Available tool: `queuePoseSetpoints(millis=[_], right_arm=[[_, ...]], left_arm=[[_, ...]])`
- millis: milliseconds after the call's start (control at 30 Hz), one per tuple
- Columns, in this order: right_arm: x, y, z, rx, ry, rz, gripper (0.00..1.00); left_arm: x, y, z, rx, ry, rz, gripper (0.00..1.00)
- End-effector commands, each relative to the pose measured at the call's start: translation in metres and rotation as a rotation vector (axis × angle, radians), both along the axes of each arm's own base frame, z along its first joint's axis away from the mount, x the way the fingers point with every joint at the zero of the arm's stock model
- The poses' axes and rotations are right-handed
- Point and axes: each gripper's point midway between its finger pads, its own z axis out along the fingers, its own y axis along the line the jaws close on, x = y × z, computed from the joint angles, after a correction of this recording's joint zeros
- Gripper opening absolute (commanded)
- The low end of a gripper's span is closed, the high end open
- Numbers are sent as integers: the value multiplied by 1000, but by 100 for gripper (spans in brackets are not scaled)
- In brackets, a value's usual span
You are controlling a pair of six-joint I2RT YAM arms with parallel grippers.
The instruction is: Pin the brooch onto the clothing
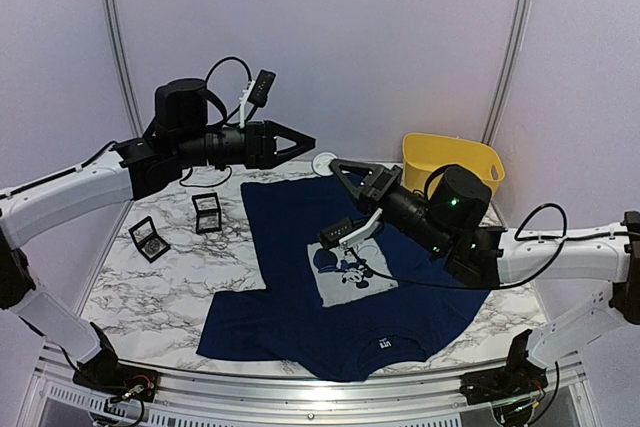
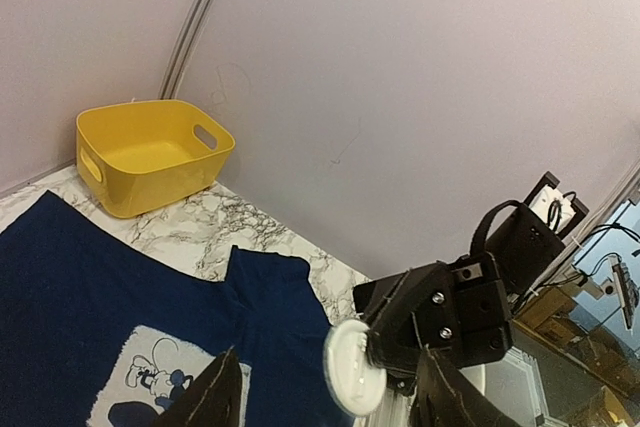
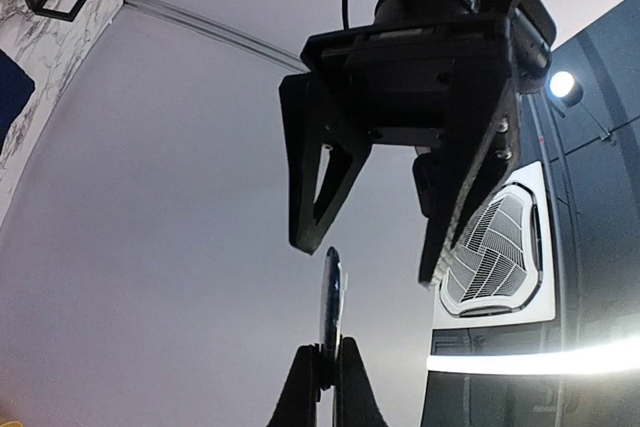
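Note:
The navy T-shirt [image 1: 290, 287] lies flat on the marble table, with its pale grey mouse print [image 1: 350, 269] in the middle and white neck label [image 1: 385, 344] towards the near edge. It also shows in the left wrist view [image 2: 60, 287]. My right gripper [image 1: 333, 165] is raised above the shirt's far edge and shut on a round white brooch [image 1: 325, 160]. The right wrist view shows the brooch edge-on [image 3: 330, 297] between the shut fingers [image 3: 328, 352]. My left gripper [image 1: 305, 144] is open and empty. Its fingertips are level with the brooch [image 2: 352, 367], just short of it.
A yellow basket [image 1: 452, 160] stands at the back right, beyond the shirt, also in the left wrist view [image 2: 150, 152]. Two small black boxes [image 1: 149, 238] [image 1: 207, 212] sit on the marble left of the shirt. White walls close in the back and sides.

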Motion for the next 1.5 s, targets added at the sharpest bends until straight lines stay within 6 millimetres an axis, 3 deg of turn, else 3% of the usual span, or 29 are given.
queuePoseSetpoints(millis=[0, 100, 267, 367, 433, 600, 833, 1100, 1267, 1467], right_arm=[[-7, -1, 28, 61, -23, 17, 0], [-1, -5, 41, 164, -11, -9, 0], [18, -11, 58, 377, -49, -211, 0], [24, -6, 58, 430, -95, -281, 0], [28, 0, 56, 458, -95, -306, 0], [24, 8, 68, 540, -87, -320, 0], [21, 22, 64, 546, -52, -301, 0], [18, 31, 58, 523, -40, -286, 0], [16, 33, 57, 519, -39, -278, 0], [15, 36, 51, 500, -44, -269, 0]], left_arm=[[3, -9, -7, 7, 57, -46, 61], [-5, -8, 2, -40, 15, -74, 64], [-14, 15, 32, -200, -150, 35, 85], [-11, 25, 45, -305, -160, 115, 86], [-3, 22, 43, -313, -138, 158, 78], [11, 21, 36, -314, -97, 213, 45], [13, 21, 33, -313, -86, 220, 43], [7, 5, 33, -304, -78, 131, 44], [7, -2, 25, -294, -48, 116, 39], [7, 1, 29, -301, -67, 128, 10]])
